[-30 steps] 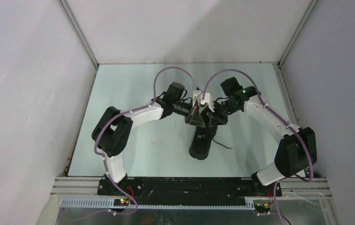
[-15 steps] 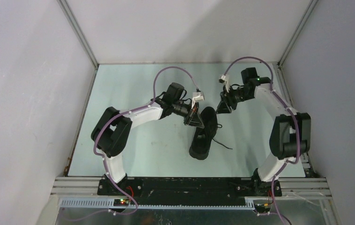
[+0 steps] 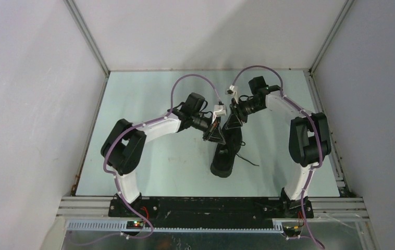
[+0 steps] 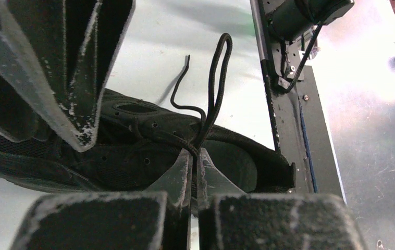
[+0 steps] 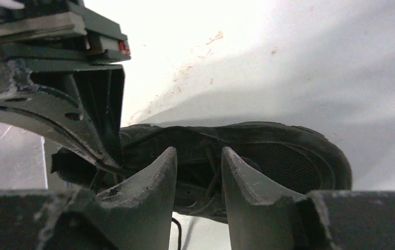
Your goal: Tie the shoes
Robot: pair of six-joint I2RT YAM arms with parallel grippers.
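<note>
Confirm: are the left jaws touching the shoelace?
Touching. The left wrist view shows the left gripper with its jaws shut on the lace; the loop rises straight out from between the tips.

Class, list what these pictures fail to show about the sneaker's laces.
Top view: the sneaker's far end, covered by the left tool and right tool.
Left wrist view: the lace loop's base, pinched inside the left tool.
Right wrist view: any knot, black on black behind the right tool.

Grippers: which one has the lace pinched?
The left gripper: its jaws are shut on the lace loop. The right gripper has open jaws, holding nothing.
</note>
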